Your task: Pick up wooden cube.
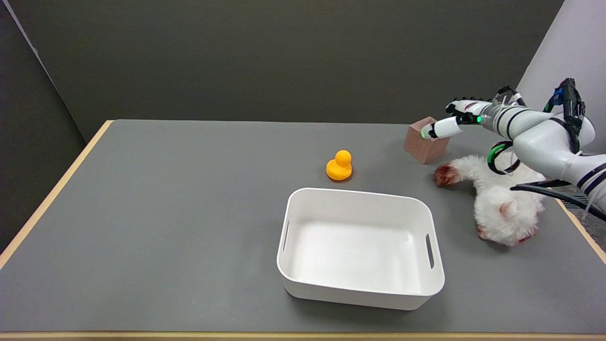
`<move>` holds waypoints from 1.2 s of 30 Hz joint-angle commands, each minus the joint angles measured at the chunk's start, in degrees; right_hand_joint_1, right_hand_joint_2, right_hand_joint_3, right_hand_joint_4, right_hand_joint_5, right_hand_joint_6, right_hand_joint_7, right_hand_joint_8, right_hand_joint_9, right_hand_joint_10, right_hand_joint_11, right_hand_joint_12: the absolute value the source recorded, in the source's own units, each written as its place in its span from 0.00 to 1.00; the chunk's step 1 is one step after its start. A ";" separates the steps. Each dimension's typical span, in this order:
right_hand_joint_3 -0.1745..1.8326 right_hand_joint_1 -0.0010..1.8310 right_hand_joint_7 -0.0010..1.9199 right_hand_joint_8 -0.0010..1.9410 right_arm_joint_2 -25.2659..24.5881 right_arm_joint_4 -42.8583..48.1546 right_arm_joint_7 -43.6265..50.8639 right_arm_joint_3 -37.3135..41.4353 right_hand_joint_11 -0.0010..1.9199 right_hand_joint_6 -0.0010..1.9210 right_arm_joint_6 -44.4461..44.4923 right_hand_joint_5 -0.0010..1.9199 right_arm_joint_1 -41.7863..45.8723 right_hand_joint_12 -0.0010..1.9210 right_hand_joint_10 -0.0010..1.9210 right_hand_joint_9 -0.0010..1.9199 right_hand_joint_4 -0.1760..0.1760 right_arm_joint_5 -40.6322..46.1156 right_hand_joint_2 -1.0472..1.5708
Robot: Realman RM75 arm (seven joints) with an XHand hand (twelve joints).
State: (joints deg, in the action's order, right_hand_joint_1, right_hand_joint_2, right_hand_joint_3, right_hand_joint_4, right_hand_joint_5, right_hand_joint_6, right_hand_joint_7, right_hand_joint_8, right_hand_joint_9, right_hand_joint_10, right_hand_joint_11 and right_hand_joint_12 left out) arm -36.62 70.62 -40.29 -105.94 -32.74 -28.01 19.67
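Reaching across the wooden cube (424,147), the right hand (453,121) hides its top; whether the fingers grip it cannot be told.

The wooden cube (424,142) is light brown, the duck (339,166) is orange-yellow, and the tub (360,289) is white. The fluffy toy (502,208) is white with reddish paws, on a grey table (165,213).
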 commanded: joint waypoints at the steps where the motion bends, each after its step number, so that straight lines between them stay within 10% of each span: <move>1: 0.45 0.17 0.05 0.19 1.79 2.71 -1.86 -0.51 0.00 0.18 -5.69 0.02 0.07 0.60 0.35 0.00 0.00 -6.32 0.63; 36: 0.44 0.17 0.06 0.19 -7.46 -14.86 -1.86 -0.84 0.00 0.19 3.79 0.02 -3.37 0.64 0.38 0.00 0.00 -6.32 0.63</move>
State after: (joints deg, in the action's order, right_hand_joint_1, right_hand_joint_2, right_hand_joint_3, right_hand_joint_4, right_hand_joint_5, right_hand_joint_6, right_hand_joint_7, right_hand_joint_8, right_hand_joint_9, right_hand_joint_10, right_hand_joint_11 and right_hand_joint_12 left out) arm -41.39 61.41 -42.06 -106.52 -32.76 -29.42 13.65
